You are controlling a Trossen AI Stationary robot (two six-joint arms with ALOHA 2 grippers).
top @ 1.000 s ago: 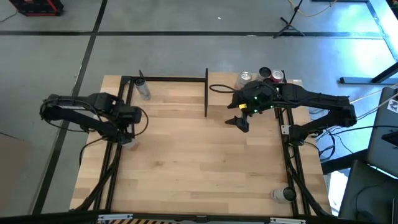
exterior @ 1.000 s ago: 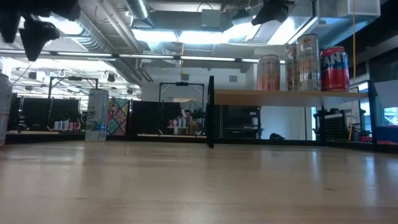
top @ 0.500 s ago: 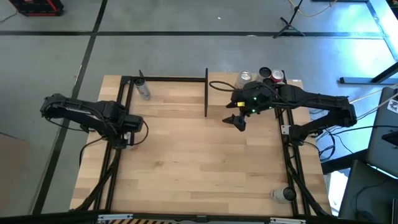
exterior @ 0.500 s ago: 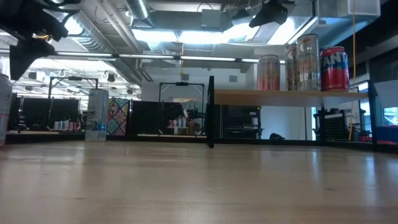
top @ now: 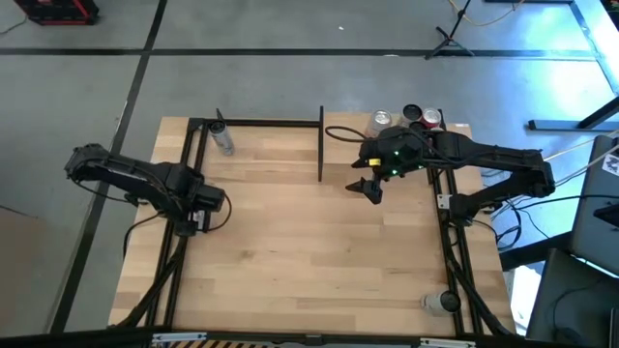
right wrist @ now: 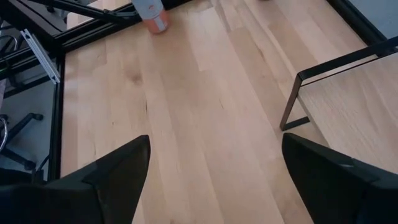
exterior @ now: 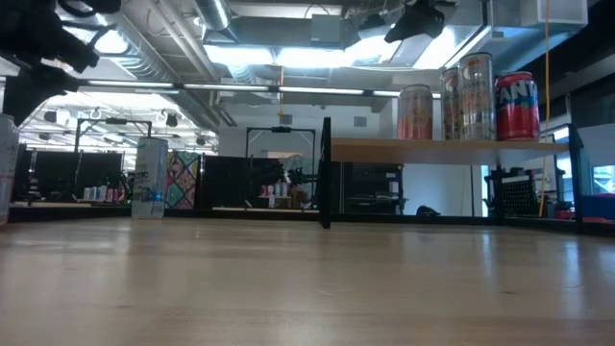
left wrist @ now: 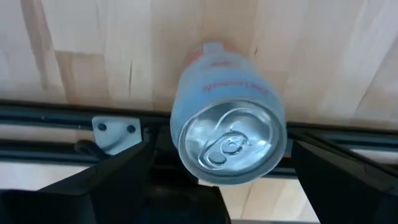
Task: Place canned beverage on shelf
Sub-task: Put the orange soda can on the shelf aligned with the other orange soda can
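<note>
Item: one upright pale can [left wrist: 229,138] at the table's [top: 290,251] left edge, long axis vertical, directly below the left gripper [left wrist: 217,180], jaws wide and empty; right gripper [top: 370,189], likewise open, hovers beside the shelf [exterior: 452,147].

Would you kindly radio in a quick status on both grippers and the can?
Left gripper open, above pale upright aluminium can at table's left edge. Right gripper open, empty, beside pale-wood shelf. Shelf already holds cans. Nothing blocking.
</note>
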